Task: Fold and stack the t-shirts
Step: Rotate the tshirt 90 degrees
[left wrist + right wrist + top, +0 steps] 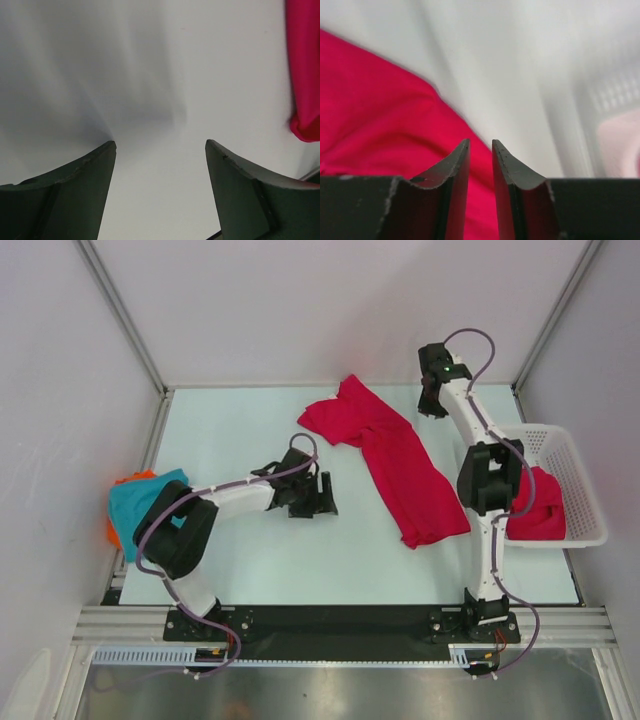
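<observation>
Crimson t-shirt [400, 465] sprawls mid-table, right of the wide-open left gripper [160, 145]; right gripper [480, 142], near its far end, stands narrowly parted.

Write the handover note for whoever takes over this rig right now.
Left gripper: open, empty, over the table.
Right gripper: jaws slightly apart, empty, at the edge of the crimson shirt on the table.
That shirt lies as a long diagonal strip, far end rumpled. Second crimson shirt sits in the white basket; teal shirt at the table's left edge.
Done: teal shirt stacked on an orange one. Left: finish folding, stack all four.
</observation>
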Motion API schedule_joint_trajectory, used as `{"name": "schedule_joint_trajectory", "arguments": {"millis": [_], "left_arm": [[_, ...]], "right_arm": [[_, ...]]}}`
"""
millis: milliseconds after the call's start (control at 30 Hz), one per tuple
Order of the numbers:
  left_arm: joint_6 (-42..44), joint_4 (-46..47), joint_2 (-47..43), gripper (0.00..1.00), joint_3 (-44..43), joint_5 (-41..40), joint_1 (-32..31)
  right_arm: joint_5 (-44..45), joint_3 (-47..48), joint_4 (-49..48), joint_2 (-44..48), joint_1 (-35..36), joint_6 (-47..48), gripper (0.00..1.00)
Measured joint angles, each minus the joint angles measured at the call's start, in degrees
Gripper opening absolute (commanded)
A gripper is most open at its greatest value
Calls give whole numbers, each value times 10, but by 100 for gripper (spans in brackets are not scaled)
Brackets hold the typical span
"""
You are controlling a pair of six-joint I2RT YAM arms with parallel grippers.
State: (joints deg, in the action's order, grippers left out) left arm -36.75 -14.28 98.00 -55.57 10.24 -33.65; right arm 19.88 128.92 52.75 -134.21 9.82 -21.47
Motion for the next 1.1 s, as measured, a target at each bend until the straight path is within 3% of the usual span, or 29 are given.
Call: {"name": "schedule_joint_trajectory", "arguments": {"millis": [200,400,733,1100], "left_arm": [[-31,63,19,79,0,6,-66],[-85,182,74,79,-16,23,-120],[-238,370,189,78,-65,87,-187],[-309,366,227,78,-115,99,-241]], "right_arm": [[18,-127,-9,157,16,1,30],[17,-235,-14,242,53,2,30],[12,-314,-5,284,72,6,30],[16,-316,-1,305,68,9,30]]}}
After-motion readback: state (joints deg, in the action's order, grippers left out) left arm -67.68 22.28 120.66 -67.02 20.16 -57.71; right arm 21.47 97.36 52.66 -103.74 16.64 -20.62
